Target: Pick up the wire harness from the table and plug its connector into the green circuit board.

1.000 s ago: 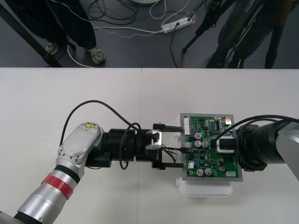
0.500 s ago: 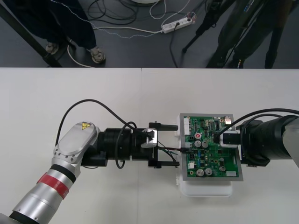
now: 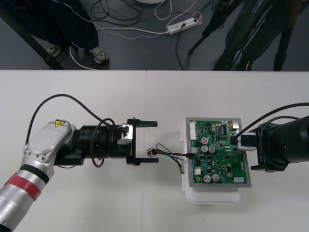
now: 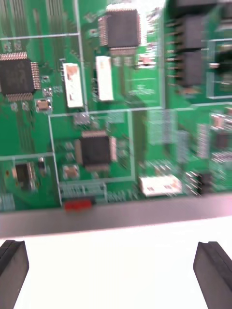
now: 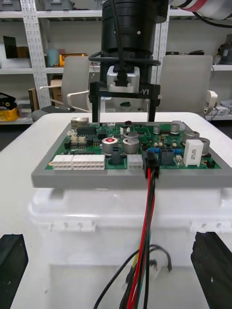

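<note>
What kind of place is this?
Probably a robotics lab bench: the left gripper and right gripper flank a green circuit board on a plain table, a wire harness plugged into it, and a power strip with loose cables lies on the floor beyond.

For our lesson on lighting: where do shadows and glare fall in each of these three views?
Front view: even light, just a soft shadow on the table under the left arm. Right wrist view: glare whitens the green circuit board at its end farthest from the right claw. Left wrist view: the white base is brightly lit.
</note>
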